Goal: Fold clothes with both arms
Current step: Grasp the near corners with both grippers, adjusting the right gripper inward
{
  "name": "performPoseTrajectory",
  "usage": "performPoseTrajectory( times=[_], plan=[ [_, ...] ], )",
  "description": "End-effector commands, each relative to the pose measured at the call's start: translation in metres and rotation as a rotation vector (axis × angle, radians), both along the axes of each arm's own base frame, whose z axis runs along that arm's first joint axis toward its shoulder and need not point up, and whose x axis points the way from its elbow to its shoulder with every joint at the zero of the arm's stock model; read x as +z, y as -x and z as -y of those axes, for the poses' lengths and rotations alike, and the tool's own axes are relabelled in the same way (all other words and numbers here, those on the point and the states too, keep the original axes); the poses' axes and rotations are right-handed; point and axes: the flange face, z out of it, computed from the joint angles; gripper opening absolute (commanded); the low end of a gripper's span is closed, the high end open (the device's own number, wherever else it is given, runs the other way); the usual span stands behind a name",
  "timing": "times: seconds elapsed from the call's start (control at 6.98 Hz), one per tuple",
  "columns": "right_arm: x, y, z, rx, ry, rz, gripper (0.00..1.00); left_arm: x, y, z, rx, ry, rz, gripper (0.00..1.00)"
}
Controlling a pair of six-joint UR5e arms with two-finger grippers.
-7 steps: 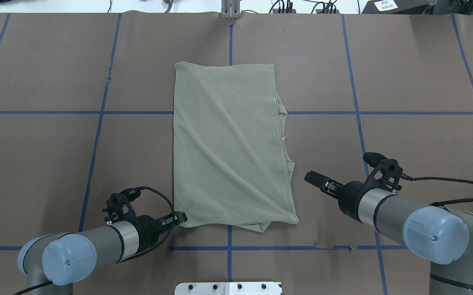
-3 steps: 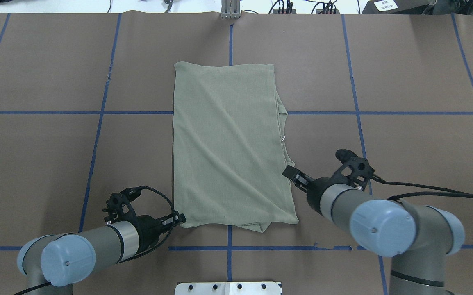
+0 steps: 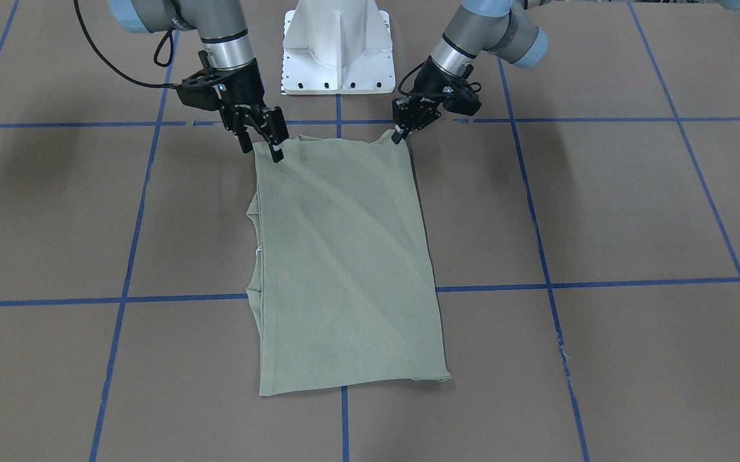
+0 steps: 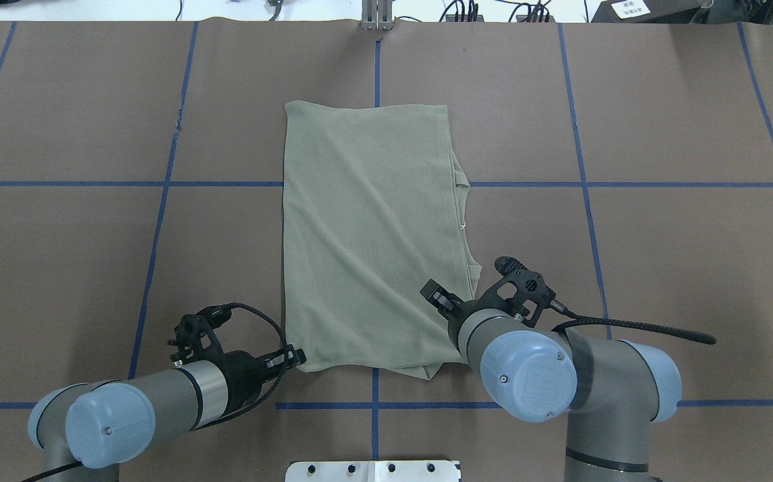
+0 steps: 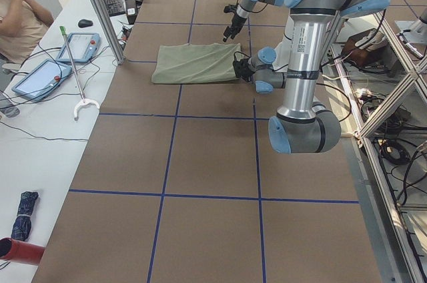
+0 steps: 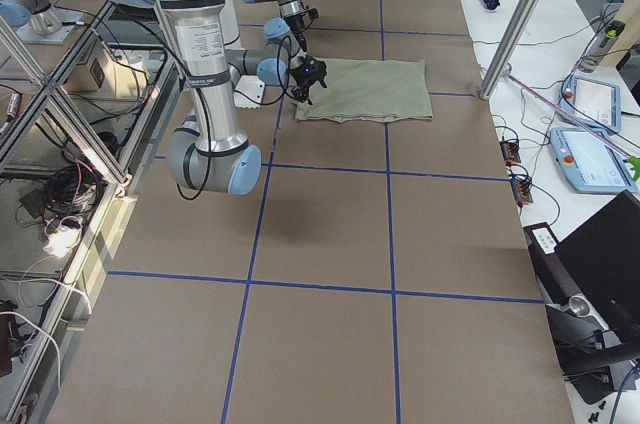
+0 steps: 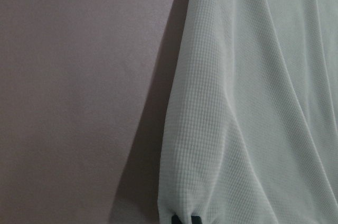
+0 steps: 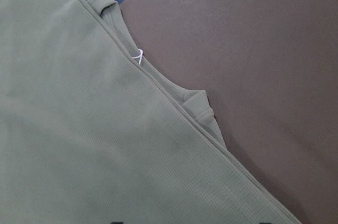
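Left gripper (image 3: 400,133) is pinched narrow on the near left corner of the shirt (image 4: 366,234), and the cloth peaks up a little into its fingertips. The right gripper (image 3: 262,146) is spread wide and empty over the near right corner; whether a fingertip touches the cloth I cannot tell.

The shirt lies flat in the middle of the table (image 4: 661,120), folded into a long rectangle running away from the robot. Its neckband (image 8: 198,105) pokes out along the right edge. It looks like a light, soft, thin knit, limp and several layers thick. It is likely to sag, and the layers may slide apart if only the top one is caught. I judge the two near corners the best places to hold, pinching all layers together and lifting both sides evenly.

No brand or writing can be read and no logo shows. A small white thread loop (image 8: 138,56) sits at the neck. Blue tape lines (image 4: 581,134) cross the brown table cover.
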Motion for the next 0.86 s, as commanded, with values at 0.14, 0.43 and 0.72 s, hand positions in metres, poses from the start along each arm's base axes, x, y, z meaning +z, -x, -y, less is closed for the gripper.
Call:
performPoseTrajectory(
  times=[0.14,0.43,0.72],
  plan=[
    [0.009,0.026,-0.032,-0.05,0.022,-0.029,0.9,-0.003,-0.001,0.0,0.001,-0.002,-0.005,0.0],
    [0.026,0.038,-0.04,-0.065,0.029,-0.067,0.9,-0.003,-0.001,0.0,0.001,-0.002,-0.005,0.0],
    [0.026,0.041,-0.04,-0.065,0.028,-0.069,0.9,-0.003,-0.001,0.0,0.001,-0.002,-0.005,0.0]
  ],
)
